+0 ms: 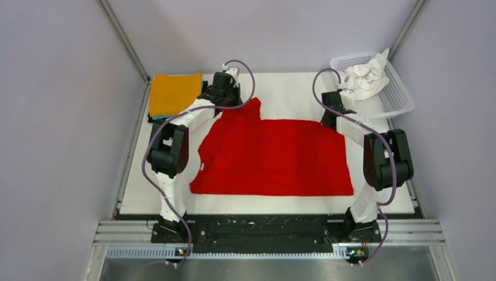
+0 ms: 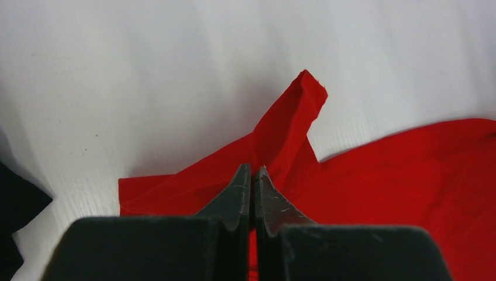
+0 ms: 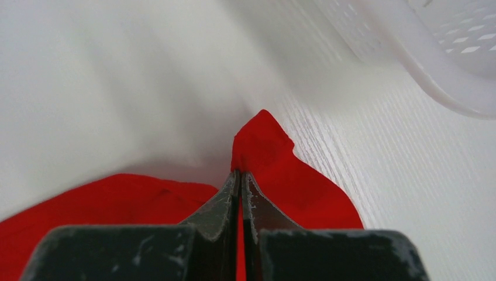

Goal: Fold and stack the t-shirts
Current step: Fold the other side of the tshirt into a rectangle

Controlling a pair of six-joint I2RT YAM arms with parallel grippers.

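A bright red t-shirt lies on the white table, its far edge held up by both my grippers. My left gripper is at its far left corner. In the left wrist view the gripper is shut on red cloth, and a fold of it stands up just ahead. My right gripper is at the far right corner. In the right wrist view it is shut on a raised tip of red cloth. A folded orange t-shirt lies at the far left over a teal edge. A crumpled white t-shirt sits in the basket.
A white plastic mesh basket stands at the far right corner, just beyond the right gripper; its rim shows in the right wrist view. A dark shape sits at the left edge of the left wrist view. Grey walls enclose the table.
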